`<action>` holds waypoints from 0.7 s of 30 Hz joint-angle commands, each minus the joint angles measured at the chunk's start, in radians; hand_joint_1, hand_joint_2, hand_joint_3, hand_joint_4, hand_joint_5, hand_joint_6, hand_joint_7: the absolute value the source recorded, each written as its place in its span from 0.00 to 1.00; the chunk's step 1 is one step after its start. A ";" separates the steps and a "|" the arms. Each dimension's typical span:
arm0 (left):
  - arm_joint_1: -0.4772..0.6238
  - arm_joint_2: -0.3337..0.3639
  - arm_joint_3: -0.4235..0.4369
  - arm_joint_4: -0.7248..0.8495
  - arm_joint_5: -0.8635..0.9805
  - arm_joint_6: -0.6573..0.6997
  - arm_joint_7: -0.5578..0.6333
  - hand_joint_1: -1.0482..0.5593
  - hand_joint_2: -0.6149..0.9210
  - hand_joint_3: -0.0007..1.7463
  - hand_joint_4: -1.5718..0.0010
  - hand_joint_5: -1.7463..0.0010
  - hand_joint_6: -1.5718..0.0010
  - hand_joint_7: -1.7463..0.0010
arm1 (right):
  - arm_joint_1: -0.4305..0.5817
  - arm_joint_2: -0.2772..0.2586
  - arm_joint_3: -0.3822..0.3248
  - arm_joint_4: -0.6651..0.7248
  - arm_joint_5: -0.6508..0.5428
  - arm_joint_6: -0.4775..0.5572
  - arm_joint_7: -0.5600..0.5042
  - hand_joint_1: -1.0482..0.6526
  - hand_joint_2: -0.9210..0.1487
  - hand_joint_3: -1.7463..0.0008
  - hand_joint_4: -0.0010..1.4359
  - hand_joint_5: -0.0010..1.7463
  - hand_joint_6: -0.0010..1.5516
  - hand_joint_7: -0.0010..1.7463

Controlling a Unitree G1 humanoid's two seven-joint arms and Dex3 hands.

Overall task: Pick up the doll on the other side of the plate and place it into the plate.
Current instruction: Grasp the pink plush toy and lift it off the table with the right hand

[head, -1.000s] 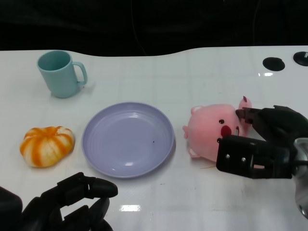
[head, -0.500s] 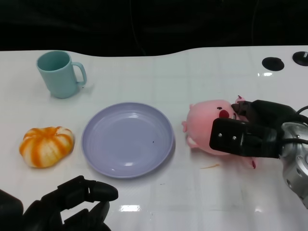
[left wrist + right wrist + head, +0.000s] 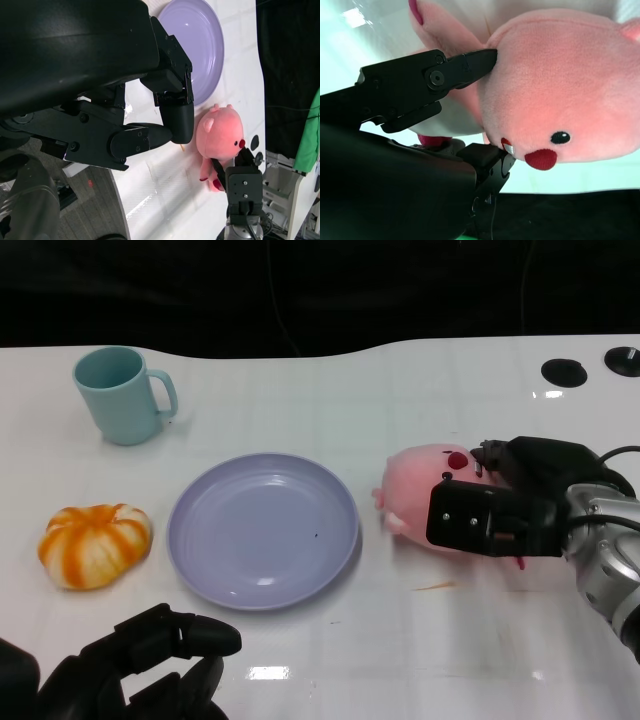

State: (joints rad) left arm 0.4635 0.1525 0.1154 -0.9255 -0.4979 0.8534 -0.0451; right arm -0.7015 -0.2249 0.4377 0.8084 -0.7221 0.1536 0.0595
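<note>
The pink plush doll (image 3: 418, 486) lies just right of the lavender plate (image 3: 262, 530), its red mouth turned toward the far side. My right hand (image 3: 505, 508) reaches around it from the right side. In the right wrist view black fingers (image 3: 451, 74) reach around the doll (image 3: 560, 85) from above and below. The left wrist view shows the doll (image 3: 224, 140) between the plate (image 3: 200, 45) and my right hand (image 3: 243, 192). At the near left edge my left hand (image 3: 150, 665) stays above the table, fingers curled in with nothing in them.
A teal mug (image 3: 120, 395) stands at the far left. An orange-and-white striped pumpkin toy (image 3: 95, 545) lies left of the plate. A small orange scrap (image 3: 435, 587) sits on the white table near the doll. Two dark round holes (image 3: 562, 370) mark the table's far right.
My right hand has closed in on the doll and shifted with it slightly left and toward the far side. The doll has rolled so its mouth faces farther away. My left hand has not moved.
</note>
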 commanded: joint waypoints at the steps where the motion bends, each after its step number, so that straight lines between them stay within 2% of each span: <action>1: 0.000 0.013 0.002 -0.013 0.001 -0.004 0.000 0.50 1.00 0.29 0.68 0.04 0.65 0.30 | 0.015 0.024 0.002 0.076 0.038 -0.058 -0.039 0.42 0.00 0.99 0.57 0.08 0.64 0.04; 4: -0.005 0.016 0.000 -0.011 -0.002 0.000 -0.001 0.50 1.00 0.28 0.68 0.04 0.65 0.29 | 0.008 0.030 -0.001 0.126 0.057 -0.086 -0.073 0.47 0.00 0.98 0.68 0.13 0.71 0.05; 5: -0.007 0.018 -0.002 -0.011 0.000 0.000 -0.002 0.50 1.00 0.29 0.68 0.04 0.66 0.29 | 0.006 0.029 0.003 0.140 0.058 -0.098 -0.084 0.48 0.04 0.99 0.64 0.41 0.77 0.04; 6: -0.009 0.019 -0.003 -0.010 0.000 0.000 -0.002 0.50 1.00 0.29 0.68 0.04 0.66 0.29 | 0.003 0.028 0.009 0.154 0.057 -0.106 -0.093 0.48 0.05 0.99 0.59 0.60 0.80 0.03; 8: -0.011 0.018 -0.004 -0.009 -0.002 0.001 -0.001 0.50 1.00 0.29 0.68 0.04 0.66 0.29 | -0.003 0.028 0.021 0.174 0.051 -0.108 -0.102 0.49 0.04 0.98 0.53 0.84 0.82 0.02; 9: -0.012 0.018 -0.004 -0.008 -0.003 0.000 -0.001 0.50 1.00 0.29 0.69 0.04 0.66 0.29 | -0.007 0.029 0.027 0.182 0.049 -0.105 -0.102 0.48 0.02 0.96 0.50 0.90 0.78 0.01; 11: -0.013 0.018 -0.006 -0.005 -0.002 -0.002 -0.001 0.50 1.00 0.29 0.69 0.04 0.66 0.29 | -0.012 0.030 0.033 0.189 0.050 -0.098 -0.097 0.46 0.00 0.89 0.46 0.93 0.73 0.00; 14: -0.015 0.016 -0.005 -0.006 -0.007 0.004 0.003 0.50 1.00 0.29 0.69 0.04 0.66 0.29 | -0.017 0.029 0.039 0.188 0.052 -0.086 -0.075 0.44 0.00 0.85 0.44 0.94 0.74 0.01; 17: -0.017 0.020 -0.008 -0.010 -0.005 0.006 0.006 0.50 1.00 0.30 0.69 0.04 0.66 0.29 | -0.014 0.027 0.040 0.172 0.057 -0.071 -0.069 0.44 0.00 0.83 0.42 0.94 0.71 0.00; 19: -0.017 0.019 -0.008 -0.013 -0.005 0.010 0.010 0.50 1.00 0.30 0.69 0.04 0.67 0.29 | -0.007 0.025 0.033 0.159 0.065 -0.075 -0.084 0.44 0.00 0.83 0.42 0.91 0.69 0.00; 21: -0.017 0.021 -0.008 -0.013 -0.004 0.010 0.010 0.50 1.00 0.30 0.69 0.04 0.67 0.29 | 0.005 0.022 0.023 0.143 0.075 -0.085 -0.118 0.44 0.00 0.84 0.44 0.93 0.76 0.04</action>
State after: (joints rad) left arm 0.4463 0.1606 0.1065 -0.9255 -0.5064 0.8565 -0.0440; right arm -0.7469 -0.2052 0.4541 0.9476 -0.6560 0.0717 -0.0649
